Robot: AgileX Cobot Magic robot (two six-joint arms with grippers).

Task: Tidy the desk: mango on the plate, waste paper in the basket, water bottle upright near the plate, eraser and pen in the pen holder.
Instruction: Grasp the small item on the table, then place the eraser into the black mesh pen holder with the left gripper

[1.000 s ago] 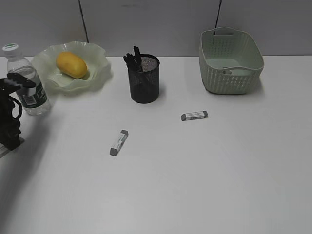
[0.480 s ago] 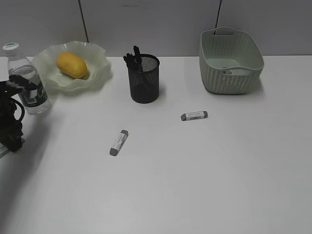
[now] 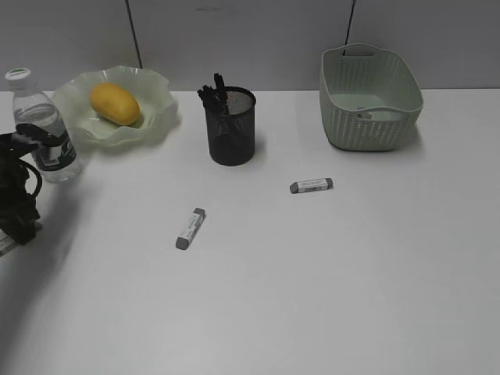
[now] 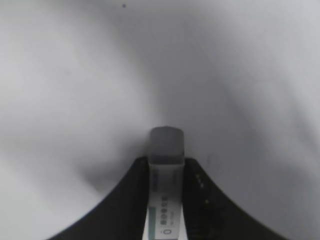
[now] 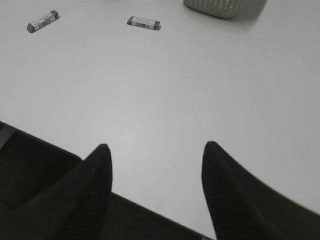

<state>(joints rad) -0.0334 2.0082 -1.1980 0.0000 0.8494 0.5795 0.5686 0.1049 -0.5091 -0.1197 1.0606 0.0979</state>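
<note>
My left gripper (image 4: 166,162) is shut on an eraser (image 4: 166,150), whose grey tip sticks out past the fingertips over the white desk (image 4: 75,75). The left arm (image 3: 17,187) sits at the desk's far left edge, beside the upright water bottle (image 3: 41,129). The mango (image 3: 115,103) lies on the wavy green plate (image 3: 160,117). The black mesh pen holder (image 3: 230,133) holds black pens (image 3: 212,92). Two more erasers (image 3: 191,227) (image 3: 311,185) lie on the desk. My right gripper (image 5: 156,147) hangs open and empty over the desk's front edge.
The green perforated basket (image 3: 370,98) stands at the back right, with a small whitish lump (image 3: 364,114) on its floor, seemingly the waste paper. The right wrist view shows both loose erasers (image 5: 43,20) (image 5: 143,22) and the basket's base (image 5: 223,6).
The left arm has shifted slightly at the left edge of the desk. Everything else on the desk stays where it was.
</note>
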